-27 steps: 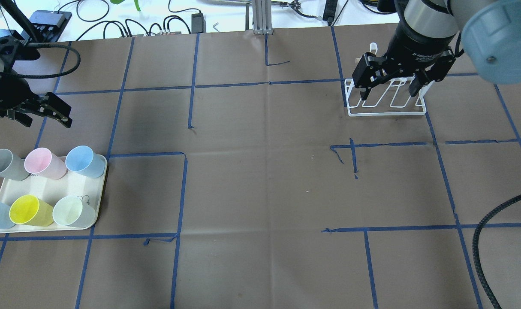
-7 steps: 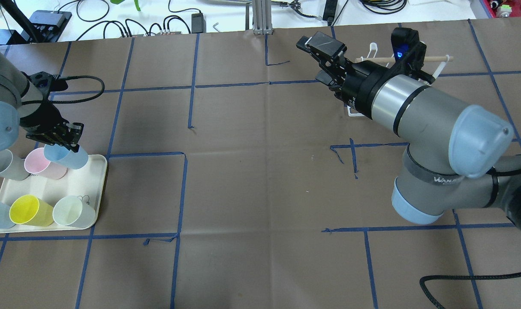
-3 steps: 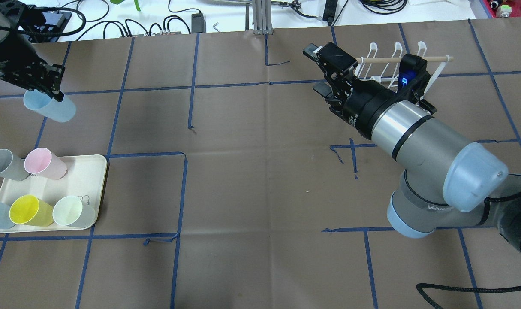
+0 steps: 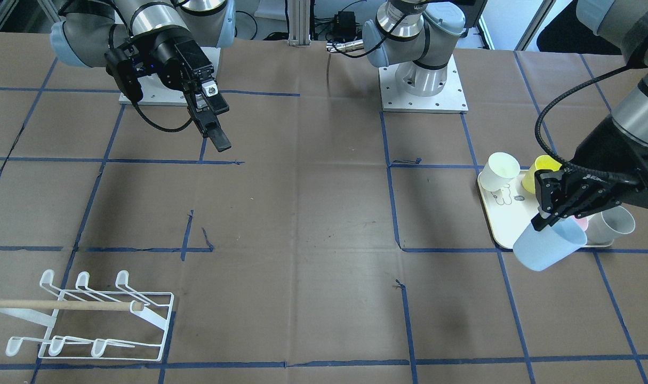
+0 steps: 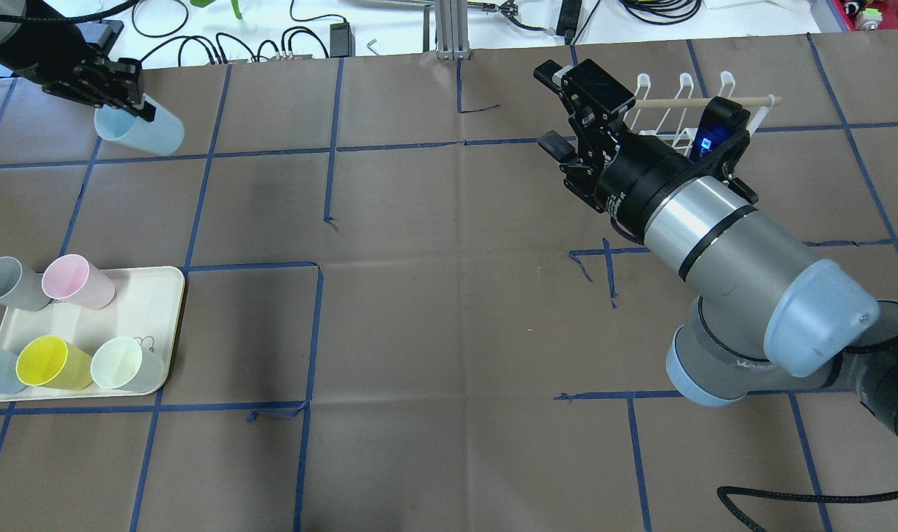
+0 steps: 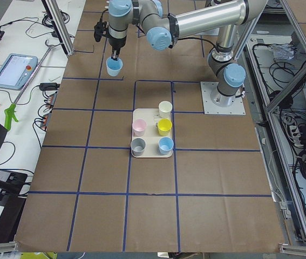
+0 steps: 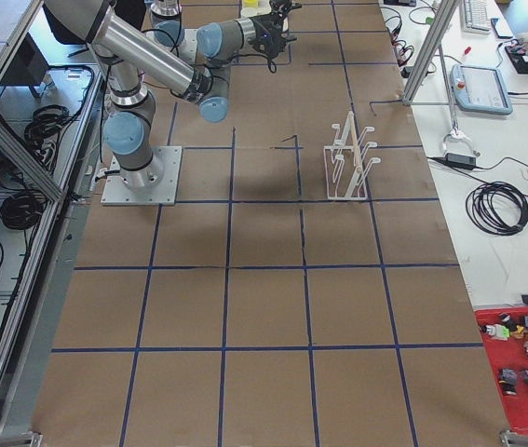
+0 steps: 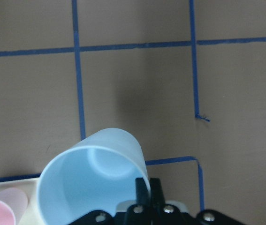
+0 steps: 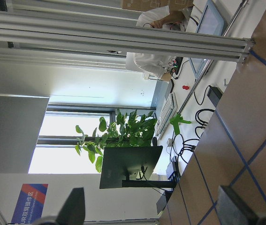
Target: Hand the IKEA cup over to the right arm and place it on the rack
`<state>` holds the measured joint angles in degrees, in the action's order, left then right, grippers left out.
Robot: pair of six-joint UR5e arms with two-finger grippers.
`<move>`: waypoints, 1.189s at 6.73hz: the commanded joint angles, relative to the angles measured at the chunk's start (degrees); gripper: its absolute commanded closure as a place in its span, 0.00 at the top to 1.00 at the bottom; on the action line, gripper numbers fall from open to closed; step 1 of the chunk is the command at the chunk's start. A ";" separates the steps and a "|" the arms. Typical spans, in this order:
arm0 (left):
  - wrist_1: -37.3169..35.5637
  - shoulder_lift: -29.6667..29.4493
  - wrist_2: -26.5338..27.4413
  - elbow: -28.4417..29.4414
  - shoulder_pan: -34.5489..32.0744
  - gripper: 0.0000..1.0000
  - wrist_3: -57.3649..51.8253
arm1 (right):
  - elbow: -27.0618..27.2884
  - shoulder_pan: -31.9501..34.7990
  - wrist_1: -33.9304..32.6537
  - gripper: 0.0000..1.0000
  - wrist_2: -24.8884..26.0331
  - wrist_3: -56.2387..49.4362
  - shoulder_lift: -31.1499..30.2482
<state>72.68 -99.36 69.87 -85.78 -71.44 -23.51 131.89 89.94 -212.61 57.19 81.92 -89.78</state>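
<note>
Left fingers (image 4: pixel 543 217) are clamped on the thin rim of the smooth pale-blue plastic cup (image 4: pixel 548 246), which I see tilted in the air, well apart from the cream tray (image 5: pixel 134 310). Right fingers (image 5: pixel 554 145) are spread wide, gripping nothing, high up and well away from the white wire rack (image 4: pixel 152 317) and its wooden dowel on the brown-paper worktop (image 5: pixel 449 310).

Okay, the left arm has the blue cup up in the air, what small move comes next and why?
Probably carry the blue cup toward mid-table: the left gripper pinches its rim, while the right gripper is open, far across the table.
</note>
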 commanded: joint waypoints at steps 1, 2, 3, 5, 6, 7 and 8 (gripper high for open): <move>-18.27 0.04 -15.93 -5.32 -0.36 0.00 -0.31 | -0.14 0.06 0.09 1.00 0.02 0.26 -0.31; -31.33 -0.57 -23.39 -10.14 -1.67 0.00 -0.22 | -0.14 0.06 0.36 1.00 -0.06 -0.44 -0.31; -42.77 -0.66 -26.85 -16.46 -2.55 0.00 -0.22 | -0.23 0.15 0.62 1.00 -0.07 -0.53 -0.14; -64.31 -0.49 -32.66 -28.24 -6.84 0.00 -0.57 | -0.14 0.15 0.71 1.00 -0.07 0.34 0.48; -73.82 -0.66 -32.69 -33.69 -9.92 0.00 -0.14 | -0.05 0.15 1.93 1.00 -0.07 0.69 0.91; -80.27 -0.40 -32.78 -37.66 -12.30 0.00 0.30 | 0.03 0.15 2.29 1.00 0.02 5.22 1.27; -83.38 0.82 -32.87 -40.75 -14.23 0.00 0.48 | 0.03 0.15 2.38 1.00 0.02 8.92 1.53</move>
<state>-5.31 -99.50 37.21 -122.41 -83.20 -23.32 131.88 90.09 -210.53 57.19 86.65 -88.60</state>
